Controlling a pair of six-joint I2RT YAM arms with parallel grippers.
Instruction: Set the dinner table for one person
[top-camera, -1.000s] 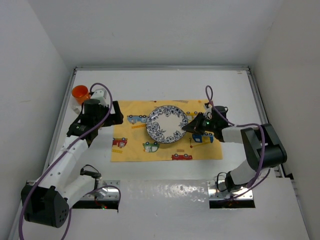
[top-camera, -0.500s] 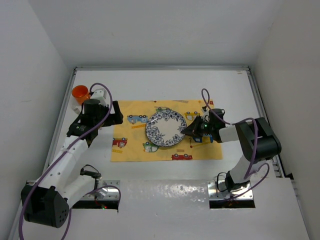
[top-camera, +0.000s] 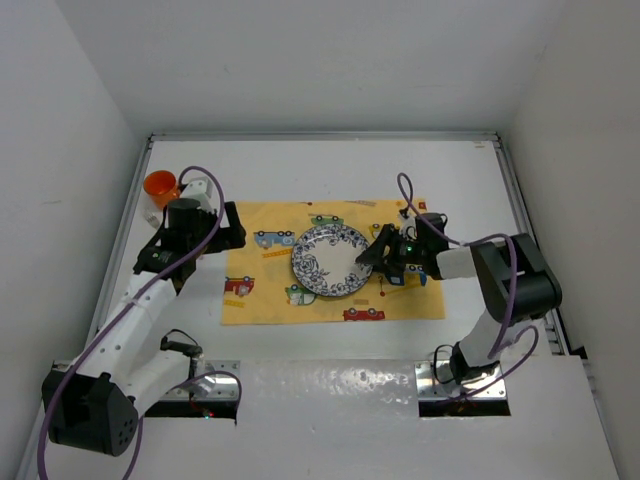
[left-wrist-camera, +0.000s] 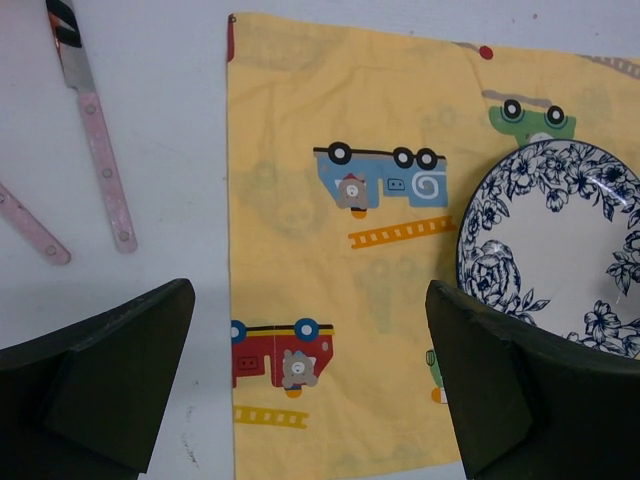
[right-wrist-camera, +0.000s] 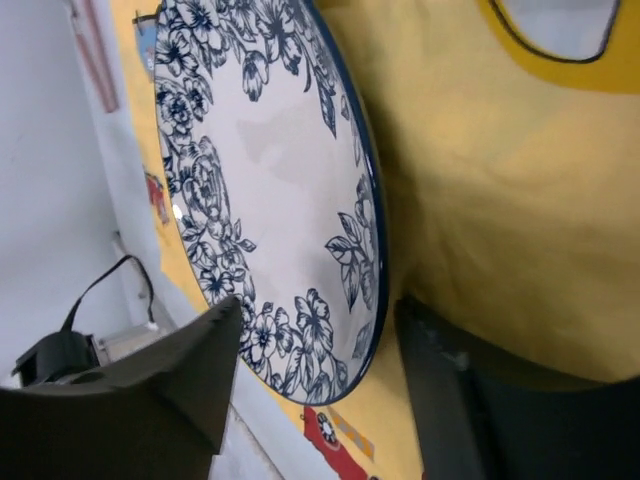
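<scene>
- White flat top with thin metal rails: the dinner table (top-camera: 330, 170). It fills the floor of the cell, carries everything listed here, and has both arm bases at its near edge.
- Orange cup (top-camera: 160, 184) by the left edge, toward the far-left corner.
- Pink-handled knife (left-wrist-camera: 95, 130) on bare table, just left of the placemat; a second pink handle (left-wrist-camera: 30, 225) lies beside it, only partly in view.
- Left gripper (left-wrist-camera: 310, 300) hangs above the placemat's left edge, jaws spread wide, nothing between them.
- Yellow car-print placemat (top-camera: 270, 290) lies flat mid-table, with its long sides parallel to the near edge.
- Blue-and-white floral plate (top-camera: 330, 260) sits on the placemat, about at its centre.
- Right gripper (right-wrist-camera: 320, 310) is low at the plate's right rim, jaws parted partway. The rim sits in the gap, with one finger over it and one under. No clamp on the plate is visible.
</scene>
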